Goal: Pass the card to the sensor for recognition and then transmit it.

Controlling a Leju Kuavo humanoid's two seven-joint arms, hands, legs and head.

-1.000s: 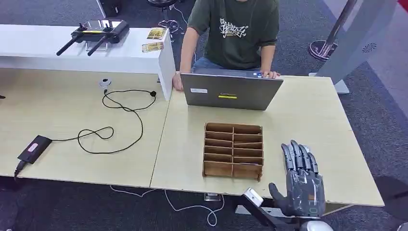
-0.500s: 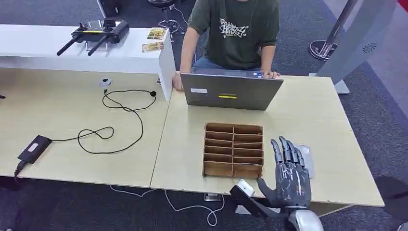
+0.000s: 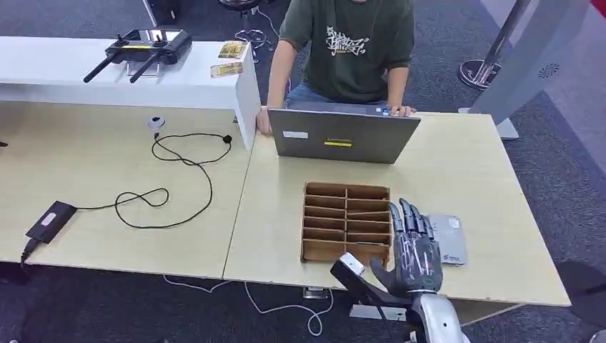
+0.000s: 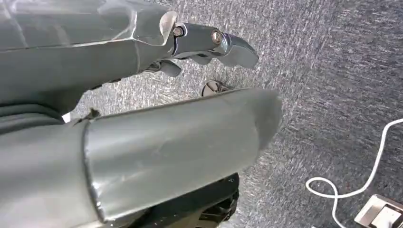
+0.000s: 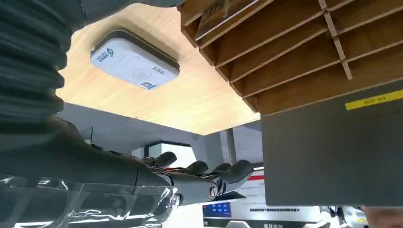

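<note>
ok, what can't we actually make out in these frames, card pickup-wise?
- Card: a thin piece lies in one slot of the wooden organizer in the head view; too small to confirm it as a card.
- Sensor: its near-left edge is covered by the right robot hand in the head view; its printed marks are too small to read.
- Left robot hand: the left wrist view shows it over carpet, its thumb blocking much of the frame.

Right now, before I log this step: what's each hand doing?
Left hand: open over the carpet, holding nothing.
Right hand: open, fingers spread, holding nothing.
</note>
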